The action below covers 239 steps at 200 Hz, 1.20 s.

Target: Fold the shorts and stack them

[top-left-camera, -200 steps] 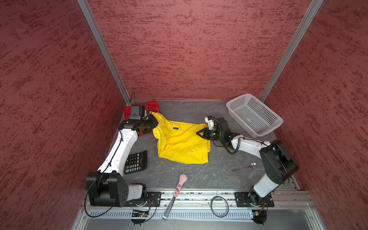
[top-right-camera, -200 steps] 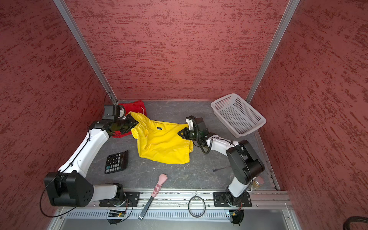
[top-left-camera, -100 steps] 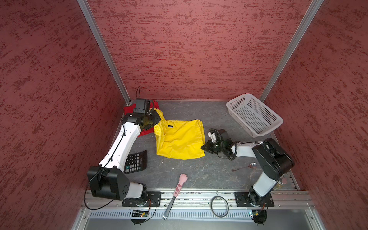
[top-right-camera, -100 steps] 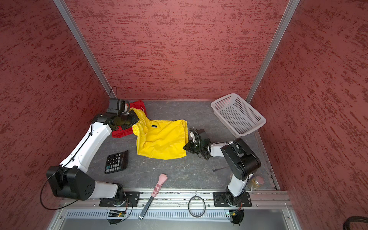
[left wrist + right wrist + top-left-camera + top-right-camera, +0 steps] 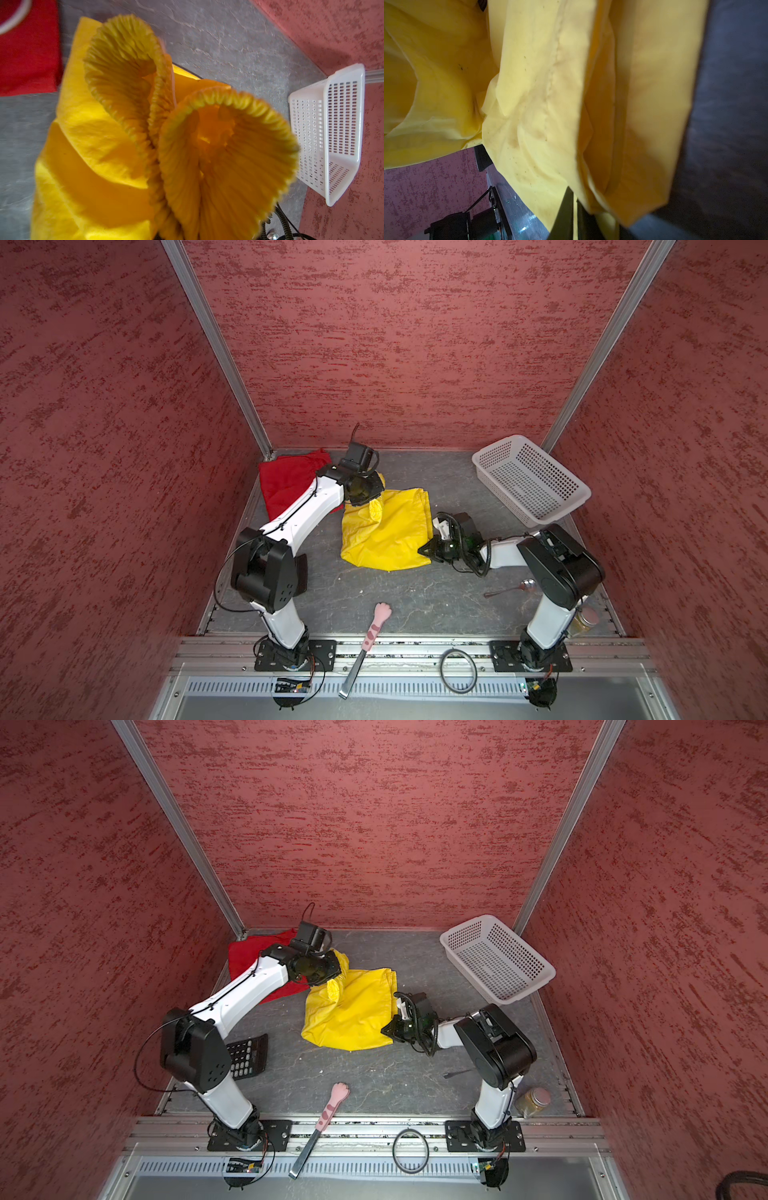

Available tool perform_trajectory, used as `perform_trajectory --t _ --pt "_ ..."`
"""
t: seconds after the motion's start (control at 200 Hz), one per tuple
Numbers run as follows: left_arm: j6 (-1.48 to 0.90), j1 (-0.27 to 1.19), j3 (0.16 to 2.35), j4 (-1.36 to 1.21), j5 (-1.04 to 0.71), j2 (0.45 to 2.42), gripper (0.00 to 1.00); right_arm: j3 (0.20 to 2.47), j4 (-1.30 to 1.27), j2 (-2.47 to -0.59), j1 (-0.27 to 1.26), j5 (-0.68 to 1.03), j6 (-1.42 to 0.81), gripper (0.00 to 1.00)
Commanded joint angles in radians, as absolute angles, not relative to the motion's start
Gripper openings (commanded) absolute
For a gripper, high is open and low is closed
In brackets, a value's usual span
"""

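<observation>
Nothing here that I can read. The black rectangular calculator [image 5: 248,1056] shows rows of pale keys in a top view, but their figures are too small to make out. On the bright yellow thin-fabric shorts [image 5: 542,83] a small dark patch [image 5: 482,3] sits at the very edge of my right wrist view — cut off and blurred, no letters legible.

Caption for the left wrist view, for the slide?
Gathered waistband of the yellow shorts bunched close to the lens; red shorts and white basket on the grey table beyond.
</observation>
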<state>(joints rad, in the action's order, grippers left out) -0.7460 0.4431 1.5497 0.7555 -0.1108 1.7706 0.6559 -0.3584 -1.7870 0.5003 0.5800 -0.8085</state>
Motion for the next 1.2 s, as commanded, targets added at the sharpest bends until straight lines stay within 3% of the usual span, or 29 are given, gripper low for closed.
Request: perform_trajectory --t 0.0,0.16,0.225,0.381,0.481,0.681,0.972,1.037,1.117,1.192 --pt "-0.785 0.495 1.617 0.696 -0.129 1.848 0.05 0.626 -0.379 -1.821 0.499 0.561 -0.822 0.09" --pt "-0.803 0.541 1.690 0.680 -0.172 1.975 0.06 0.624 -0.392 -1.838 0.498 0.552 -0.816 0.09" --pt "-0.800 0.556 1.723 0.693 -0.168 2.013 0.13 0.624 -0.397 -1.845 0.498 0.550 -0.815 0.08" --pt "-0.807 0.578 1.730 0.643 -0.217 2.048 0.73 0.626 -0.413 -1.864 0.498 0.549 -0.819 0.08" --pt "-0.820 0.585 1.688 0.545 -0.296 2.037 1.00 0.619 -0.409 -1.865 0.496 0.546 -0.819 0.07" --pt "-0.842 0.569 1.593 0.421 -0.383 1.941 1.00 0.554 -0.281 -1.698 0.472 0.497 -0.777 0.06" --pt "-0.749 0.399 1.414 0.452 -0.304 1.660 0.78 0.578 0.126 -1.369 0.401 0.322 -0.625 0.11" --pt "-0.729 0.347 1.350 0.477 -0.299 1.610 0.78 0.628 0.193 -1.332 0.390 0.280 -0.598 0.14" --pt "-0.709 0.301 1.262 0.488 -0.294 1.554 0.91 0.700 0.249 -1.323 0.381 0.239 -0.573 0.21" --pt "-0.688 0.278 1.177 0.485 -0.287 1.511 0.94 0.754 0.255 -1.341 0.374 0.225 -0.573 0.24"
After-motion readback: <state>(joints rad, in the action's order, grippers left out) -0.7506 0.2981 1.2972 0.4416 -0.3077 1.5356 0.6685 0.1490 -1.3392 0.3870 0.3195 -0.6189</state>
